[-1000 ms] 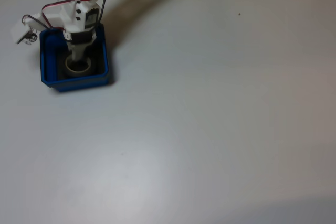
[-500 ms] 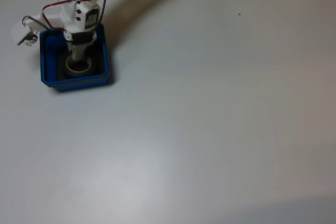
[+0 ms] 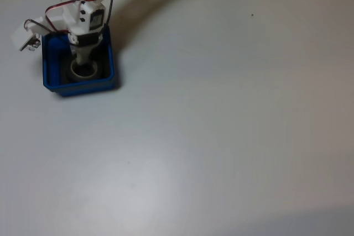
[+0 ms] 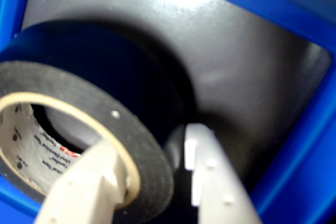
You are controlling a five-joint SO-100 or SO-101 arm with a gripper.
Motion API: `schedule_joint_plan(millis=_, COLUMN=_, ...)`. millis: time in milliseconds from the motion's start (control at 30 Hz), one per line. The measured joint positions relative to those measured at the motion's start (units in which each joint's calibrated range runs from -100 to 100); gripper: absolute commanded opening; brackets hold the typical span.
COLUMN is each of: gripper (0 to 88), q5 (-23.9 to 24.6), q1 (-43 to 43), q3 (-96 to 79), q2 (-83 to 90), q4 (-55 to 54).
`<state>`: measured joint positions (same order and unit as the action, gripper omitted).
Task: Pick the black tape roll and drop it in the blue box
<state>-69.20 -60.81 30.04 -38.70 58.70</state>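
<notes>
The blue box (image 3: pixel 77 85) stands at the far left of the table in the fixed view. Flat on its dark floor lies the black tape roll (image 3: pixel 84 77), pale core showing. My gripper (image 3: pixel 83 63) reaches down into the box over the roll. In the wrist view the black tape roll (image 4: pixel 105 77) sits against the blue box wall (image 4: pixel 294 3). One finger (image 4: pixel 100 182) of my gripper (image 4: pixel 149 140) is inside the core and the other finger (image 4: pixel 202 177) is outside. A thin dark gap separates that outer finger from the tape, so the jaws stand slightly open around the roll's wall.
The white arm (image 3: pixel 83 15) with red and black wires leans over the box's far side. A wide bare stretch of white table (image 3: pixel 221 125) runs to the right and front of the box.
The white part sticking out at the arm's left has shifted slightly. The roll stays in the same spot on the box floor.
</notes>
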Motion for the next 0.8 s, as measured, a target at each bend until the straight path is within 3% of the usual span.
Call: schedule_joint_plan(millis=800, gripper=13.4, q5=0.1, q1=0.0, q3=0.0, q2=0.0, q4=-0.1)
